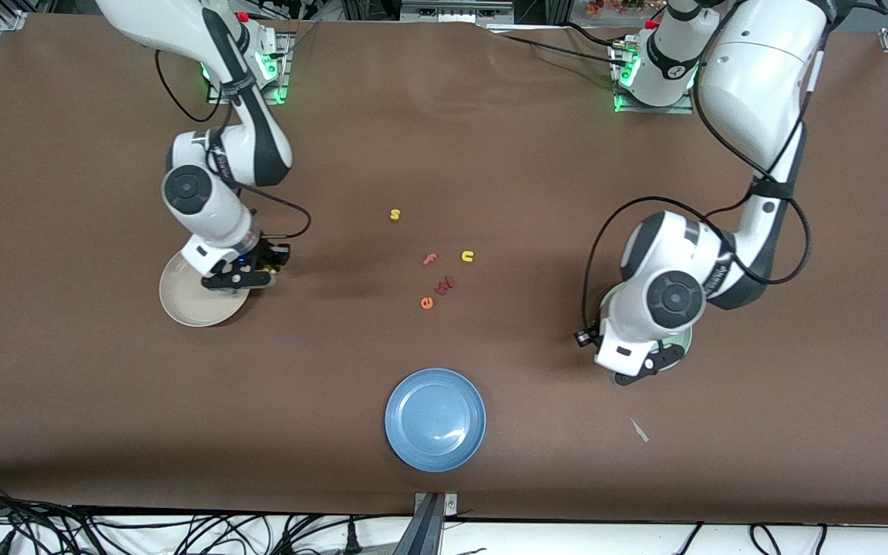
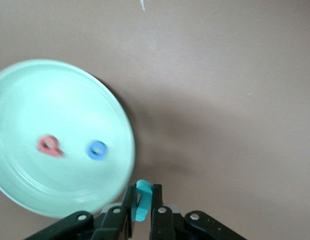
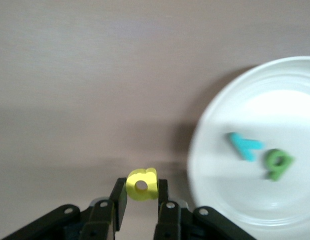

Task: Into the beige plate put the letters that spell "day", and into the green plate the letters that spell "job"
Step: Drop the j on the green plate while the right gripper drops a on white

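Observation:
The beige plate [image 1: 182,299] [image 3: 255,195] lies toward the right arm's end of the table and holds a teal "y" [image 3: 244,146] and a dark green letter [image 3: 277,164]. My right gripper [image 1: 242,280] [image 3: 140,182] hangs just beside the plate's rim, shut on the yellow "a" [image 3: 142,184]. The green plate [image 1: 683,340] [image 2: 39,100] lies toward the left arm's end, mostly hidden under that arm in the front view. In it are a pinkish-red letter [image 2: 48,145] and a blue "o" [image 2: 96,149]. My left gripper [image 1: 648,364] [image 2: 142,189] is shut on the teal "j" [image 2: 142,200] beside that plate's rim.
A blue plate [image 1: 435,418] sits near the front camera at mid-table. Loose letters lie in the middle: a yellow "s" [image 1: 395,215], a pink "f" [image 1: 430,259], a yellow "u" [image 1: 468,256], an orange "e" [image 1: 427,303] and a dark red piece [image 1: 445,285]. A white scrap [image 1: 639,429] lies nearer the front camera than the green plate.

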Robot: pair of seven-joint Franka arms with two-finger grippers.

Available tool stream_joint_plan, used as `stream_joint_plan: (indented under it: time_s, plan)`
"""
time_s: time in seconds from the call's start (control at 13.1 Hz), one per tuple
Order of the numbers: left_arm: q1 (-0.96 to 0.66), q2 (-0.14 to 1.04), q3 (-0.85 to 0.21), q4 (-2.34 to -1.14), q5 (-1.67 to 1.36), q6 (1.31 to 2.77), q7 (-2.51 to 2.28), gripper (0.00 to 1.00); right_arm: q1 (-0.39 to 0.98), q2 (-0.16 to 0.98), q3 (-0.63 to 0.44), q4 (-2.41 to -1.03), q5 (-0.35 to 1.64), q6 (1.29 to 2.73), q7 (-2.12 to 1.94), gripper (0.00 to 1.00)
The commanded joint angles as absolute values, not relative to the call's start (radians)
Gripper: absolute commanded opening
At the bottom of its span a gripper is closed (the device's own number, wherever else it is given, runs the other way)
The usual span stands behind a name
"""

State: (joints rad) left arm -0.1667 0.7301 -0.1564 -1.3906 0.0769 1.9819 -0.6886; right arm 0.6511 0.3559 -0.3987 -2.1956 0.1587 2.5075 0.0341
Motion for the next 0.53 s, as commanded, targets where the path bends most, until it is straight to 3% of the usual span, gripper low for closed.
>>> stream_joint_plan:
  time_s: [0.0, 0.23, 0.3, 0.38, 0.46]
  plan:
    - [-0.095, 0.715, -0.166, -1.45, 0.095, 1.971, -0.452, 0.0, 0.653, 0.316, -0.483, -2.229, 0.167, 2.516, -0.122, 0.15]
    - [-0.023, 0.719, -0.167, -1.514, 0.095, 1.983, -0.289, 0.0, 0.637, 0.33, -0.526, -2.224, 0.169, 2.513, -0.199, 0.22]
    - [-0.014, 0.715, -0.17, -1.534, 0.094, 1.983, -0.276, 0.0, 0.621, 0.343, -0.526, -2.22, 0.169, 2.513, -0.201, 0.45]
    - [-0.021, 0.709, -0.172, -1.558, 0.094, 1.985, -0.276, 0.0, 0.62, 0.348, -0.526, -2.209, 0.178, 2.511, -0.193, 0.93]
    - [-0.018, 0.704, -0.173, -1.569, 0.095, 1.985, -0.276, 0.01, 0.62, 0.351, -0.525, -2.197, 0.178, 2.494, -0.192, 1.0]
